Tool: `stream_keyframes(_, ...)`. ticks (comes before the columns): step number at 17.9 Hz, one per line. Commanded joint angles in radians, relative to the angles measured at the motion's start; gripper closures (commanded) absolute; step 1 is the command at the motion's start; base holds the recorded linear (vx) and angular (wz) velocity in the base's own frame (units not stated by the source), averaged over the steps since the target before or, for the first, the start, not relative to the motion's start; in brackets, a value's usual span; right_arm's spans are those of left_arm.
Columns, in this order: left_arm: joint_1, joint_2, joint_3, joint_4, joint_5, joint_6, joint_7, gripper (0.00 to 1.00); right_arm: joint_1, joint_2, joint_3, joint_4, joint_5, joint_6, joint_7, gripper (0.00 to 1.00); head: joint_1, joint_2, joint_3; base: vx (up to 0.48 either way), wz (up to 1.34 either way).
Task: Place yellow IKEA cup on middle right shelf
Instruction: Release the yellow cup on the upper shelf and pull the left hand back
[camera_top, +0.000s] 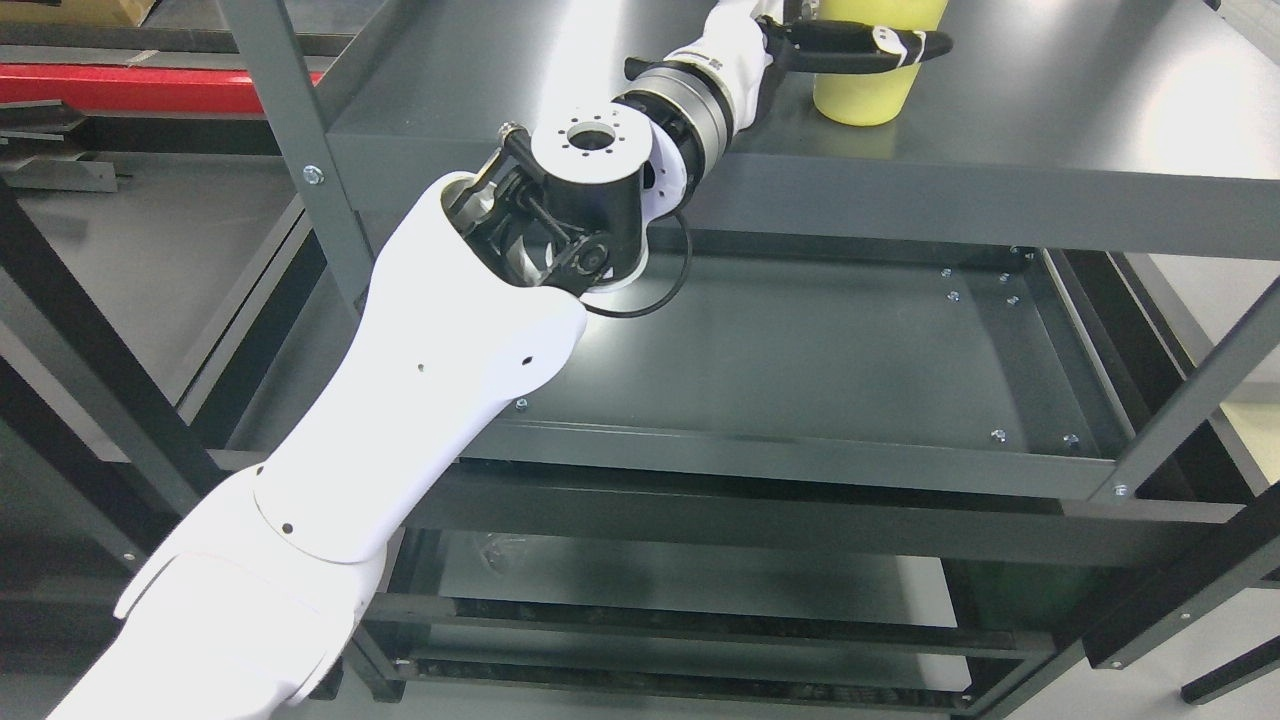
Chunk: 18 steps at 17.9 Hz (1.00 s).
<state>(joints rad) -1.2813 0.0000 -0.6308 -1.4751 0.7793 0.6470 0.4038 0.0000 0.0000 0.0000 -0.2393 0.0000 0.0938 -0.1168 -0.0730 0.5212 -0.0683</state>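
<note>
The yellow cup (866, 96) stands upright on the upper grey shelf board (1050, 130) at the top of the head view, its rim cut off by the picture's edge. My left arm reaches up from the lower left across the shelf's front edge. My left hand (850, 42) is at the cup, with a black finger (900, 45) wrapped across its front. The cup's base appears to rest on the board. The rest of the hand is out of the picture.
A lower grey shelf tray (820, 360) with raised edges lies under the board. Grey uprights stand at the left (290, 150) and right (1200, 400). A red bar (130, 88) lies on the floor at the far left.
</note>
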Motion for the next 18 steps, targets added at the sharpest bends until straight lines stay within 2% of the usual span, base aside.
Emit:
stream_keyframes(1,0.003,0.017,0.068,-0.031,-0.041,-0.007,0.001,0.01,0.014,-0.017,0.017,0.0,-0.025,0.0,0.0,0.01,0.0,0.0,0.0,0.0,0.0)
stream_keyframes(10,-0.013,0.017,0.198,-0.151,-0.045,-0.007,-0.006,0.01,0.014,-0.017,0.017,0.0,-0.025,0.0,0.0,0.01,0.0,0.0,0.0,0.0,0.0)
stream_keyframes(16,-0.012,0.017,0.261,-0.175,-0.006,-0.009,-0.224,0.01,0.014,-0.017,0.017,0.0,-0.025,0.0,0.0,0.01,0.0,0.0,0.0,0.0,0.0)
stream_keyframes(18,-0.012,0.017,0.272,-0.177,0.059,-0.006,-0.258,0.03,0.014,-0.017,0.017,0.0,-0.025,0.0,0.0,0.01,0.0,0.0,0.0,0.0,0.0)
